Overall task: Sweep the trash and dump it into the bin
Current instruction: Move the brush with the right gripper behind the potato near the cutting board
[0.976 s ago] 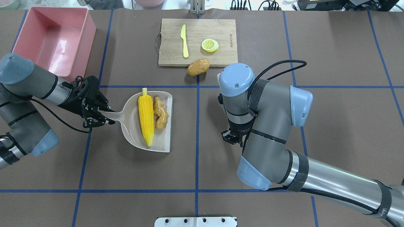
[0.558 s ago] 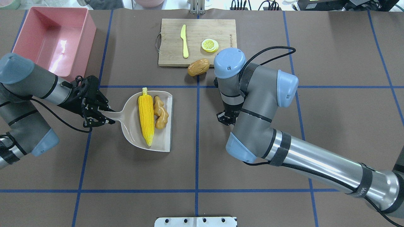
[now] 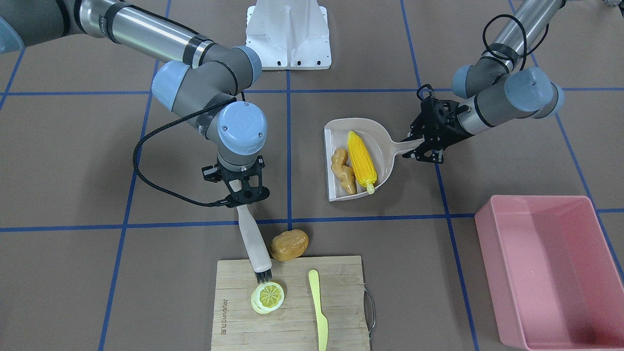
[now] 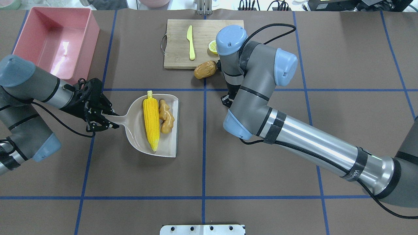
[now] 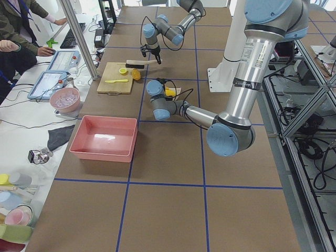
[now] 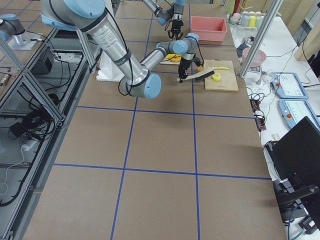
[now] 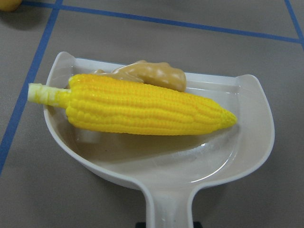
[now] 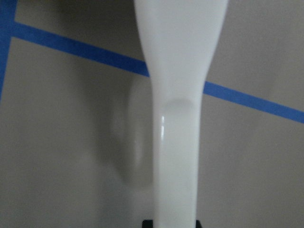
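Observation:
The dustpan [image 4: 169,143] lies flat on the table with the yellow corn [image 4: 151,120] and the tan ginger [image 4: 166,117] in it. My left gripper [image 4: 104,122] is shut on its handle. The potato [image 3: 289,245] lies on the table against the near edge of the cutting board [image 3: 292,317]. My right gripper [image 3: 242,197] is shut on a white-handled brush [image 3: 253,239]. Its dark bristles rest on the board beside the lemon slice [image 3: 267,296], just past the potato. The pink bin [image 4: 93,36] stands empty at the far left. The right wrist view shows only the brush handle [image 8: 178,118].
A pale yellow knife [image 4: 190,42] lies on the cutting board. My right arm's elbow and forearm stretch across the table's right half. Blue tape lines grid the brown table. People and desk equipment show beyond the far edge in the exterior left view.
My right arm has swung away from me toward the cutting board, carrying the brush past the potato, and now covers part of the lemon slice. The left arm and dustpan have not moved.

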`<state>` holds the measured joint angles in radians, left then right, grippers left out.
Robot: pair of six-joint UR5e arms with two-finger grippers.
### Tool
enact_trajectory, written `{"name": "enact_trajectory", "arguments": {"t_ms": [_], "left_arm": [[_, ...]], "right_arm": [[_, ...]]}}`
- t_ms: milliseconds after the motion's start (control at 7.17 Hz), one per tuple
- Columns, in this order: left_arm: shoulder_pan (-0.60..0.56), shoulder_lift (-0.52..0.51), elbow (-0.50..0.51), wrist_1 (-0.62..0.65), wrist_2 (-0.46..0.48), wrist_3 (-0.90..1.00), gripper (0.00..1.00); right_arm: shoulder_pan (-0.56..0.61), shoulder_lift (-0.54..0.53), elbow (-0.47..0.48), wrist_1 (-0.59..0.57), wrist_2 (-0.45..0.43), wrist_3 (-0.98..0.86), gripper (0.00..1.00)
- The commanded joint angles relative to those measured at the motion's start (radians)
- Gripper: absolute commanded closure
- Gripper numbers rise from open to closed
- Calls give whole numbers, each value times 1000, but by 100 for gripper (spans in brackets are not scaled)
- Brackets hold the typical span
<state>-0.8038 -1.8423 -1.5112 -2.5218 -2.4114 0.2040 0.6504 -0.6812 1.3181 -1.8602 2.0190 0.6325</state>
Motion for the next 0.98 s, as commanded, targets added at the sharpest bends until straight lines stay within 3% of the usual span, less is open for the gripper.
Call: {"name": "enact_trajectory", "arguments": {"t_ms": [0, 418, 837], "left_arm": [[0, 0, -1, 0, -1, 0, 100], [0, 2, 0, 0, 0, 0, 100], [0, 2, 0, 0, 0, 0, 100]], "right_arm": [[-41, 2, -11, 42, -38, -27, 100], [-98, 17, -7, 78, -45, -18, 100], [-146, -44, 182, -8, -16, -5, 100]]}}
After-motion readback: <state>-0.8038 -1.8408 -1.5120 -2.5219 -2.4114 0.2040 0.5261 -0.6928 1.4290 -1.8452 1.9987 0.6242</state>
